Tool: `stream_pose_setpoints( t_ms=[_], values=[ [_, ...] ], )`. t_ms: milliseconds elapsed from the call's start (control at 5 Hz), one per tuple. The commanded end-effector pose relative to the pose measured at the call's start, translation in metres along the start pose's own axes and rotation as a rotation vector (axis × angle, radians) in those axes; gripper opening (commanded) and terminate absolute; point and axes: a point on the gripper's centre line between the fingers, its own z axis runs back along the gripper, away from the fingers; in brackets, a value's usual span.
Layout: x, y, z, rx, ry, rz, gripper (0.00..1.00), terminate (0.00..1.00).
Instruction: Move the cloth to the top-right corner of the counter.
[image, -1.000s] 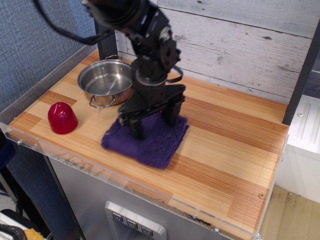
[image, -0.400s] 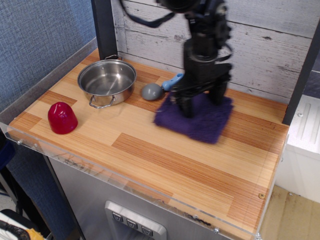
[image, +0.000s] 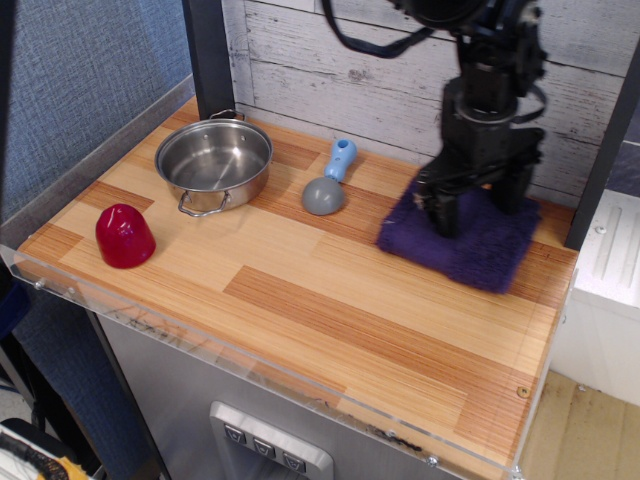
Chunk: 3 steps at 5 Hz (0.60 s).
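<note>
- Acrylic, clear and scuffed, edges the near side of the counter (image: 330, 330); below it a grey metal base carries a small button panel (image: 265, 452).
- On the near left, a red dome-shaped object (image: 124, 236) sits alone, well apart from the work.
- Mid-counter left, a steel pot (image: 213, 163) stands empty, upright, one wire handle facing the front.
- Beside it, towards centre, a blue-handled tool with a grey round head (image: 330, 180) lies flat, clear of the cloth.
- Far right, the cloth (image: 480, 245), dark purple and fuzzy, lies at the back-right corner, its far edge close to the wall (slightly rumpled under the arm).
- The gripper (image: 478, 205) stands on the cloth with its two black fingers spread and planted in the pile; whether they pinch any fabric cannot be told.
- Judgement: the carry step looks all but finished, the cloth sitting roughly at the target corner.
- Next move calls for letting go, if anything is held, and a straight lift so the pile does not drag along.
- Beyond, a whitewashed plank wall (image: 380, 60); blue textured panel to the left, white cabinet to the right.
</note>
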Motion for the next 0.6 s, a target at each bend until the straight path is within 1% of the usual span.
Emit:
stream_pose_setpoints(
  t_ms=[0, 200, 400],
  values=[
    [-0.013, -0.001, 0.014, -0.022, 0.001, -0.018, 1.0, 0.0],
    [-0.008, 0.001, 0.026, -0.05, 0.002, 0.001, 1.0, 0.0],
    [0.001, -0.003, 0.052, -0.098, -0.016, 0.043, 1.0, 0.0]
  ],
)
